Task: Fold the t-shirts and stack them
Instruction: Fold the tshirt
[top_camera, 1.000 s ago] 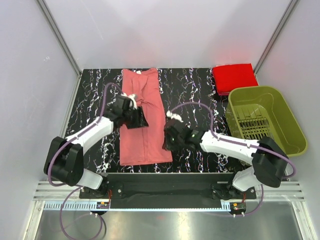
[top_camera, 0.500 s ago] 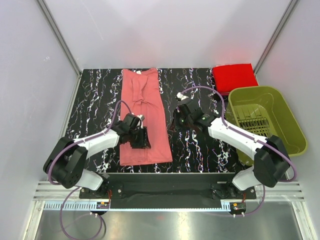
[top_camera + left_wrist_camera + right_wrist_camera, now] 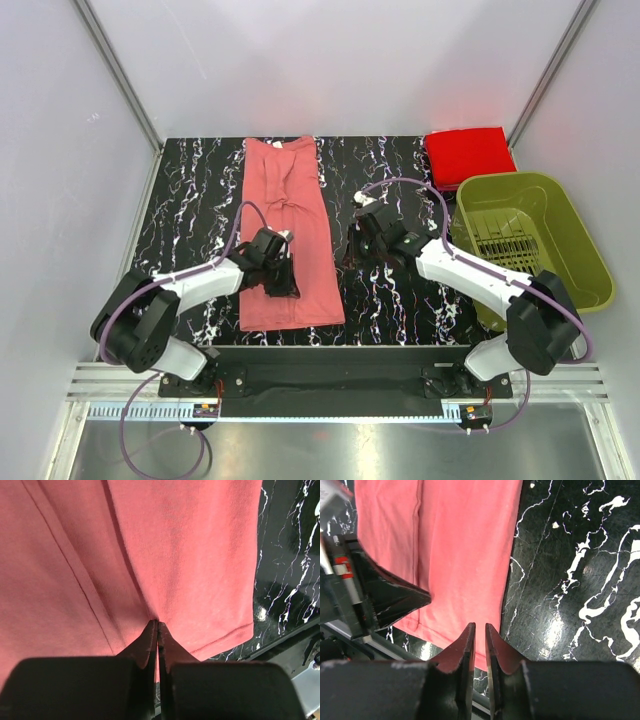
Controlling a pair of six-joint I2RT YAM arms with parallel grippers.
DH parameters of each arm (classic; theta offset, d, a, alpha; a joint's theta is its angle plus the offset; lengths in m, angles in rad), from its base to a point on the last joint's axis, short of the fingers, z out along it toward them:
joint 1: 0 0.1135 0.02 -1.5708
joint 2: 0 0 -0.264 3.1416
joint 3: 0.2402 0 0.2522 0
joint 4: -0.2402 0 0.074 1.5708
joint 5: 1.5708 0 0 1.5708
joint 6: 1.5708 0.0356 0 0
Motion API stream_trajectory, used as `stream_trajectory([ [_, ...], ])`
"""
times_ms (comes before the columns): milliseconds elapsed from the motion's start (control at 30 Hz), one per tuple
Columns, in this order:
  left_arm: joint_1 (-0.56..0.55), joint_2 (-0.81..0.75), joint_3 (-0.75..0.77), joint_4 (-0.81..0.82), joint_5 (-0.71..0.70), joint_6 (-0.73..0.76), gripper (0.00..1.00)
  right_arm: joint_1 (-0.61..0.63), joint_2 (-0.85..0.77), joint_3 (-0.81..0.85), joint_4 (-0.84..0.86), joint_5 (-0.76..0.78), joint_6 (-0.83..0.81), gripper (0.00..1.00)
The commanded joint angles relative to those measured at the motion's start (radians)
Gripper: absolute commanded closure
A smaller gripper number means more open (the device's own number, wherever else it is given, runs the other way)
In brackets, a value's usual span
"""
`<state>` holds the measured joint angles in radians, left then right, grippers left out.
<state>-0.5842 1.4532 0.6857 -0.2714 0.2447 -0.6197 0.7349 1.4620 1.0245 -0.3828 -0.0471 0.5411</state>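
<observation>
- Black marble-patterned table [image 3: 190, 180] between white walls, seen from the top camera.
- I see the salmon-pink t-shirt [image 3: 295, 190] folded into a long strip. It runs from 12 to 6 o'clock, a little left of the table's centre.
- My left gripper [image 3: 285, 285] is down on the strip near its 6 o'clock hem.
- On the left wrist view the fingertips [image 3: 150, 632] are pressed together, nipping a small crease of pink cloth.
- My right gripper [image 3: 365, 235] hangs at the strip's 3 o'clock side, just beside its edge.
- On the right wrist view its fingers [image 3: 466, 640] stand a narrow slit apart with nothing between them, over the shirt's edge.
- I see the red t-shirt [image 3: 468, 155] lying folded at the table's 1 o'clock corner.
- An olive-green basket [image 3: 580, 250] sits just at 6 o'clock of it.
</observation>
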Motion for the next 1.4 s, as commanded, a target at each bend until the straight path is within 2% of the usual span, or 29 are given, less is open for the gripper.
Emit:
stream_trajectory([
  [0, -0.014, -0.073, 0.015, -0.022, -0.062, -0.041, 1.00, -0.002, 0.018, -0.014, 0.048, -0.007, -0.021, 0.80],
  [300, -0.025, -0.154, -0.025, -0.025, -0.131, -0.083, 1.00, -0.005, 0.069, 0.002, 0.082, -0.016, -0.026, 0.80],
  [533, -0.025, -0.113, -0.046, 0.020, -0.091, -0.089, 1.00, -0.005, 0.112, 0.060, 0.078, -0.030, -0.033, 0.79],
  [1233, -0.045, -0.125, -0.104, -0.011, -0.196, -0.150, 1.00, -0.019, 0.239, 0.144, 0.111, -0.027, -0.046, 0.79],
  [1267, -0.045, -0.126, -0.097, -0.017, -0.202, -0.150, 0.86, -0.023, 0.265, 0.158, 0.110, -0.030, -0.049, 0.79],
  [1333, -0.045, -0.132, -0.081, -0.041, -0.217, -0.147, 0.78, -0.028, 0.299, 0.209, 0.082, -0.042, -0.056, 0.79],
  [1367, -0.045, -0.134, -0.059, -0.069, -0.222, -0.143, 0.68, -0.026, 0.325, 0.218, 0.073, -0.054, -0.055, 0.79],
])
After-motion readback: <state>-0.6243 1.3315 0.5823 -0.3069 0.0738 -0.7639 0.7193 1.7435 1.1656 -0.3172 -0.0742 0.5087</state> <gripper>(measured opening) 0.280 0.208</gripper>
